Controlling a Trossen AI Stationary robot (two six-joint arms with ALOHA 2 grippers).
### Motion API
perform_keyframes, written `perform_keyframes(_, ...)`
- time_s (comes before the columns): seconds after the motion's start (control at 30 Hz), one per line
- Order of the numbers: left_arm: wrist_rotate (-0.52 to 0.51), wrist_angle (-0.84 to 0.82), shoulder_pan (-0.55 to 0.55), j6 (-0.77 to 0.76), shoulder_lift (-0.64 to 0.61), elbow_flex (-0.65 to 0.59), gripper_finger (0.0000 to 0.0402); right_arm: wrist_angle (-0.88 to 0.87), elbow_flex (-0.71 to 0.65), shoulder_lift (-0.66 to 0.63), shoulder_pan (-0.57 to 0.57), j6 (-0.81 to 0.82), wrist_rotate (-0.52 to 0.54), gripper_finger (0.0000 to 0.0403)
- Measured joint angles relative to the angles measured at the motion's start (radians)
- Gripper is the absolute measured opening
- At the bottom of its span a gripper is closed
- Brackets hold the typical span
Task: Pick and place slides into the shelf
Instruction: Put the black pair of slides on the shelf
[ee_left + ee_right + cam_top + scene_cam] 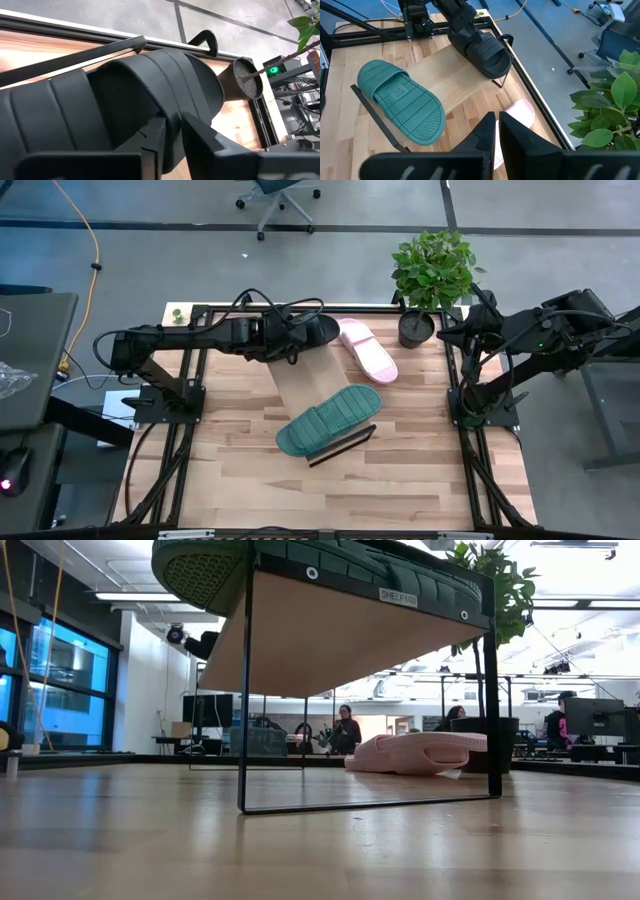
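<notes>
The black slide (318, 330) hangs in my left gripper (172, 125) over the far end of the shelf (305, 380), a light-wood board raised on thin black legs, standing slantwise on the table. In the right wrist view the black slide (487, 52) points its strap end away from the left arm. The dark green slide (328, 420) lies sole-down on the shelf's near end. The pale pink slide (367, 350) rests on the table beside the shelf, to its right. My right gripper (497, 122) is shut and hovers high to the right of the pink slide (520, 112). My left gripper has the black slide (150, 80) pinched between its two fingers (200, 145), at the edge of the slide's strap. It comes at the slide from the table's left, slanting down. The fingers hide the exact spot. Whether the slide touches the shelf, I cannot tell.
A potted plant (430, 275) stands at the table's far right corner, close to the pink slide. The shelf's thin dark rail (345, 445) juts out at its near end. Bare tabletop (250, 480) lies toward the near edge. People sit at desks in the room beyond.
</notes>
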Motion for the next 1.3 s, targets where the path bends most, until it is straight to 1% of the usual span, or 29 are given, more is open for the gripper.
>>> perform_keyframes(0.1, 0.0, 0.0, 0.0, 0.0, 0.0, 0.0, 0.0073, 0.0, 0.0, 0.0, 0.0, 0.0, 0.0, 0.0016)
perform_keyframes(0.2, 0.0, 0.0, 0.0, 0.0, 0.0, 0.0, 0.0081, 0.0, 0.0, 0.0, 0.0, 0.0, 0.0, 0.0016)
perform_keyframes(1.13, -0.022, -0.037, 0.0, -0.001, -0.001, 0.0, 0.0083, 0.0, 0.0, 0.0, 0.0, -0.004, -0.019, 0.0016)
perform_keyframes(1.3, -0.029, -0.065, -0.001, -0.001, -0.023, 0.001, 0.0083, 0.0, 0.0, 0.0, 0.0, -0.004, -0.019, 0.0016)
